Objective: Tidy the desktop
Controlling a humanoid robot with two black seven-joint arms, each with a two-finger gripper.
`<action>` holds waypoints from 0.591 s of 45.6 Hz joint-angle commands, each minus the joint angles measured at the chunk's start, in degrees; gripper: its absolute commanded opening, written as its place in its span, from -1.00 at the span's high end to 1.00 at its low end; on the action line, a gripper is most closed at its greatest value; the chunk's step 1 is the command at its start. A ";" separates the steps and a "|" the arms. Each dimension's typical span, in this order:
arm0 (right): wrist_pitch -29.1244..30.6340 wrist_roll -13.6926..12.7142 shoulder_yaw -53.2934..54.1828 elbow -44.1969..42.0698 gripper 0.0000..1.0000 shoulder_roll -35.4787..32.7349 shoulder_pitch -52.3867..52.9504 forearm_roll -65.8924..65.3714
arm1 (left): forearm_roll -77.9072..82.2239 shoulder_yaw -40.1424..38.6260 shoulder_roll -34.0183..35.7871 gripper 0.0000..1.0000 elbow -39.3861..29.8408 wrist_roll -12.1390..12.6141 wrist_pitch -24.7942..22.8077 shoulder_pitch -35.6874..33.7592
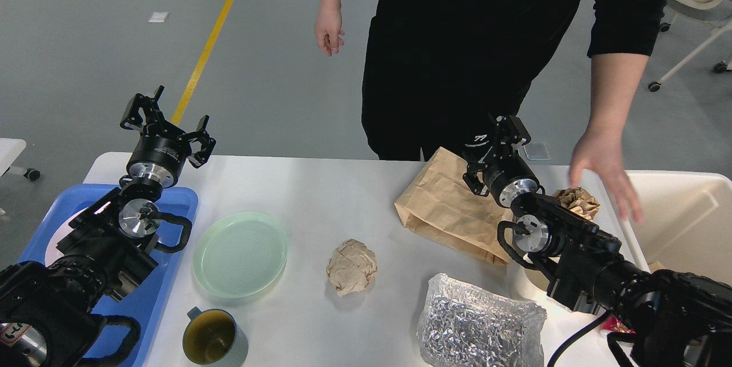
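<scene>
1. White laminate of the desk (309,184) was seen bearing most of its clutter, so the tidying was judged barely begun.
2. Beside the green plate (240,254), taken as landmark, a crumpled paper ball (351,266) lay to its right, a foil bag (477,321) further right and nearer, a brown paper bag (452,207) further right and beyond.
3. A mug (214,337) stood just in front of the plate; a blue tray (174,207) lay left of it.
4. The left tool (166,121) was held spread and empty beyond the tray.
5. The right tool (494,144) was seen over the paper bag; it was seen to be open.
6. A cream bin (686,218) waited far right of the plate.
</scene>
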 commanded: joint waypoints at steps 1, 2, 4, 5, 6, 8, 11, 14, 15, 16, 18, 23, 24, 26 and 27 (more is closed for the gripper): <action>0.00 0.00 0.00 0.00 -1.00 0.00 0.00 0.00 | 0.00 -0.09 0.00 -0.93 0.00 -0.09 -0.09 -0.03; 0.00 0.00 0.00 0.00 -1.00 0.00 0.00 0.00 | 0.00 -0.09 0.00 -0.93 0.00 0.00 -0.09 -0.03; 0.00 0.00 0.00 0.00 -1.00 0.00 0.00 0.00 | 0.00 -0.09 0.00 -0.93 0.00 0.00 -0.09 -0.03; 0.00 0.00 0.00 0.00 -1.00 0.00 0.00 0.00 | 0.00 -0.09 0.00 -0.93 0.00 0.00 -0.09 -0.03; 0.00 0.00 0.00 0.00 -1.00 0.00 0.00 0.00 | 0.00 -0.09 0.00 -0.93 0.00 0.00 -0.09 -0.03; 0.00 0.00 0.00 0.00 -1.00 0.00 0.00 0.00 | 0.00 -0.09 0.00 -0.93 0.00 0.00 -0.09 -0.11; 0.00 0.00 0.00 0.00 -1.00 0.00 0.00 0.00 | 0.00 -0.09 0.00 -0.93 0.00 0.00 -0.09 -0.20; 0.00 0.00 0.00 0.00 -1.00 0.00 0.00 0.00 | 0.00 -0.09 0.00 -0.93 0.00 0.00 -0.09 -0.29; 0.00 0.00 0.00 0.00 -1.00 0.00 0.00 0.00 | 0.00 -0.09 0.09 -0.93 0.00 0.00 -0.09 -0.47; 0.00 0.00 0.00 0.00 -1.00 0.00 0.00 0.00 | 0.00 -0.09 0.09 -0.93 0.00 0.00 -0.09 -0.47; 0.00 0.00 0.00 0.00 -1.00 0.00 0.00 0.00 | 0.00 -0.09 0.09 -0.93 0.00 0.00 -0.09 -0.47; 0.00 0.00 0.00 0.00 -1.00 0.00 0.00 0.00 | 0.00 -0.09 0.09 -0.93 0.00 0.00 -0.09 -0.47; 0.00 0.00 0.00 0.00 -1.00 0.00 0.00 0.00 | 0.00 -0.09 0.09 -0.93 0.00 0.00 -0.09 -0.47; 0.00 0.00 0.00 0.00 -1.00 0.00 0.00 0.00 | 0.00 -0.09 0.09 -0.93 0.00 0.09 -0.09 -0.56; 0.00 0.00 0.00 0.00 -1.00 0.00 0.00 0.00 | 0.00 -0.09 0.00 -0.93 0.00 0.00 -0.09 -0.64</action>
